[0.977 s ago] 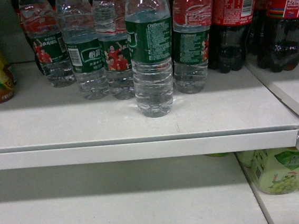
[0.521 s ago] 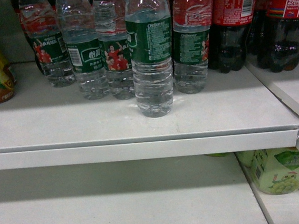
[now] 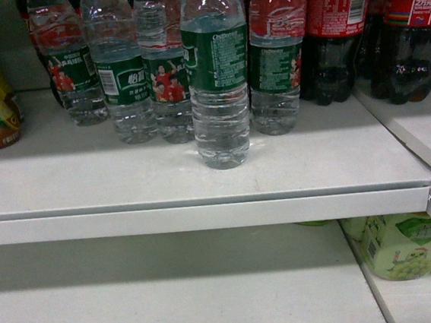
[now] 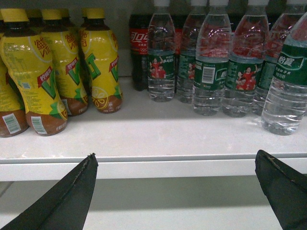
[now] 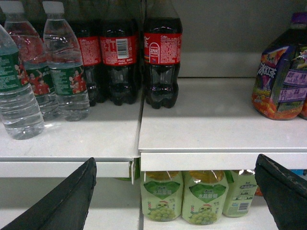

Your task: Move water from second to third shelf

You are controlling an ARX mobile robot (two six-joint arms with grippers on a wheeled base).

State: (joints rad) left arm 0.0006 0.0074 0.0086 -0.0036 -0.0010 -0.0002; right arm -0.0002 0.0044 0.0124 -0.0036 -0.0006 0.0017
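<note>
The water is a clear ribbed bottle [image 3: 219, 92] with a dark green label, standing upright alone in front of a row of like bottles [image 3: 127, 78] on the upper white shelf [image 3: 111, 183]. The left wrist view has it at the far right [image 4: 288, 91]; the right wrist view has it at the far left [image 5: 17, 98]. My left gripper [image 4: 175, 155] is open, level with the shelf's front lip, nothing between its fingers. My right gripper [image 5: 176, 159] is open too, in front of the shelf joint, holding nothing. Neither gripper appears in the head view.
Dark cola bottles [image 3: 341, 35] stand right of the water. Yellow tea bottles [image 4: 57, 67] fill the left. A purple juice bottle [image 5: 280, 72] stands at the far right. Green grape drinks [image 5: 184, 196] sit on the lower shelf [image 3: 176, 303], under the right section.
</note>
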